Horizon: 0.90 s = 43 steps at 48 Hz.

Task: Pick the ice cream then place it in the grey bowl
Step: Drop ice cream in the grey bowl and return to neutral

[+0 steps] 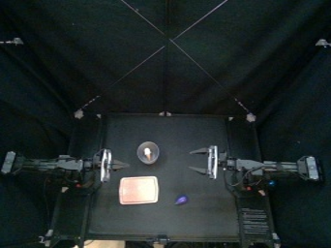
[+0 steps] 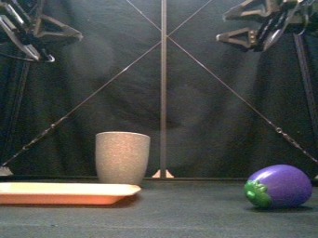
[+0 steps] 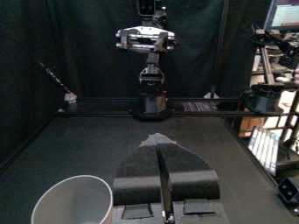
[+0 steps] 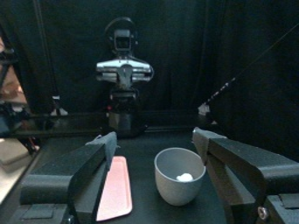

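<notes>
Front view puts the purple toy eggplant (image 2: 280, 186) nearest, lying on its side at the right of the table (image 1: 207, 131) with its green cap turned toward the middle. At the left, about as near, lies the flat pink tray (image 2: 69, 192), bare on top. From above, the eggplant sits just beside the tray's right front corner, apart from it. Behind the tray stands the grey cup (image 2: 123, 156), upright, near the table's middle and clear of both. The ice cream (image 4: 184, 178) shows in the right wrist view and from above as a small white piece lying on the bottom of the cup; its shape is too small to make out. Neither arm touches anything. The left gripper (image 3: 160, 140) hangs above the table's left side with its jaws pressed together and nothing between them, the cup's rim showing low beside them. The right gripper (image 4: 155, 138) hangs above the right side, its jaws spread wide and empty, facing the cup and tray. Farthest off hangs the black back curtain (image 2: 199, 84).
</notes>
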Tool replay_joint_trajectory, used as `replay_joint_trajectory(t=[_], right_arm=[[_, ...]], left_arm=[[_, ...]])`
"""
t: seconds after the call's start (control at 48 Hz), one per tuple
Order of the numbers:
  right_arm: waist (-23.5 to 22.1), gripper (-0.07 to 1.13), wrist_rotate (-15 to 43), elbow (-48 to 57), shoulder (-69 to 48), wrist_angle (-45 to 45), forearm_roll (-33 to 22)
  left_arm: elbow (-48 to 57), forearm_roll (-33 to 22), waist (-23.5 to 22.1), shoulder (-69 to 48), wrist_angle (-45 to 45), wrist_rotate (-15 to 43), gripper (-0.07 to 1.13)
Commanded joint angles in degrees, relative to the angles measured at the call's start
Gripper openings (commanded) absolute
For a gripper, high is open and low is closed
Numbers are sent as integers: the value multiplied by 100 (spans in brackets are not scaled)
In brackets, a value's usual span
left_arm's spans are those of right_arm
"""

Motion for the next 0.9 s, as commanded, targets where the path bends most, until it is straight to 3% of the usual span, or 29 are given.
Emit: replay_joint_trajectory(t=[0.021,0.896], right_arm=[[70,102,0,185,-396,97,97],[202,102,-18,457,-642,536,105]], left_arm=[[-70,9,0,18,-26,9,-3],[-44,62,9,18,-26,9,-3]])
